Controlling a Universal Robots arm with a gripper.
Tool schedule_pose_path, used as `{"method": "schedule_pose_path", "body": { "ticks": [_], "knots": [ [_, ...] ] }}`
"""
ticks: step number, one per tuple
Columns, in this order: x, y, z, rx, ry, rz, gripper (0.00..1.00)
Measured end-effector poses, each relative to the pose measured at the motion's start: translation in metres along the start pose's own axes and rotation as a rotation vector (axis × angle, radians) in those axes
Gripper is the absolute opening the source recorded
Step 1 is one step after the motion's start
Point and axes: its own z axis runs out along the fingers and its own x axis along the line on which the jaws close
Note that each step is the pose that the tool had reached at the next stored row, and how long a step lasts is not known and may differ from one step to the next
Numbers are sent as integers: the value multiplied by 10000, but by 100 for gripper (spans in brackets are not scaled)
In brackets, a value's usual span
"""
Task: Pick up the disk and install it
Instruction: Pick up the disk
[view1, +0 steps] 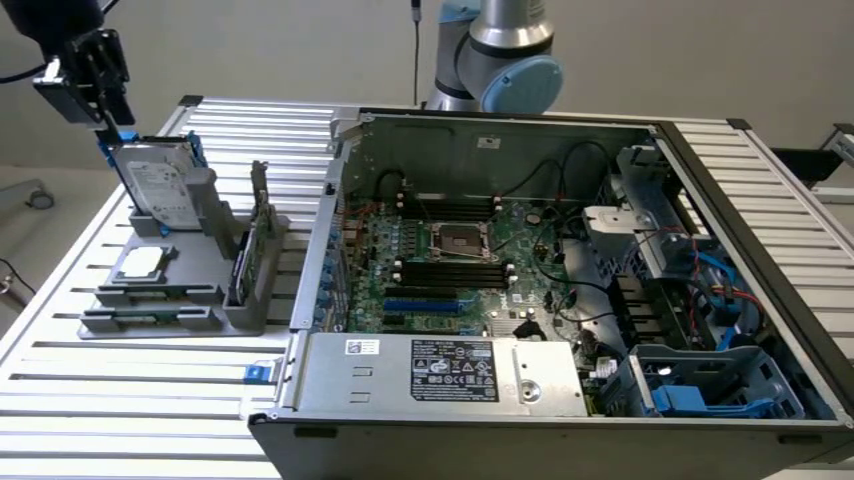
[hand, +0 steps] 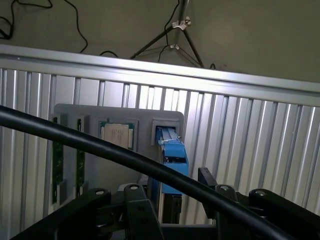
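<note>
Exterior view: beside the open computer case (view1: 507, 135), the grey holder (view1: 247, 315) carries the disk (view1: 158, 190) upright, neither lifted nor installed yet; the gripper (view1: 114, 115) hangs just above it, jaws spread, grasping nothing.

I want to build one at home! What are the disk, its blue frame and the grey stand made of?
The disk: probably metal, silver-grey with a slight sheen, under a white paper-like label. Its blue frame: likely plastic, evenly coloured and matte. The grey stand: probably plastic too, dull and uniform.
</note>
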Motion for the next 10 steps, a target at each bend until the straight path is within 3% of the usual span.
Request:
{"method": "schedule_pose_path", "body": {
  "ticks": [10],
  "knots": [
    [8,-1,182,11,21,0,51]
  ]
}}
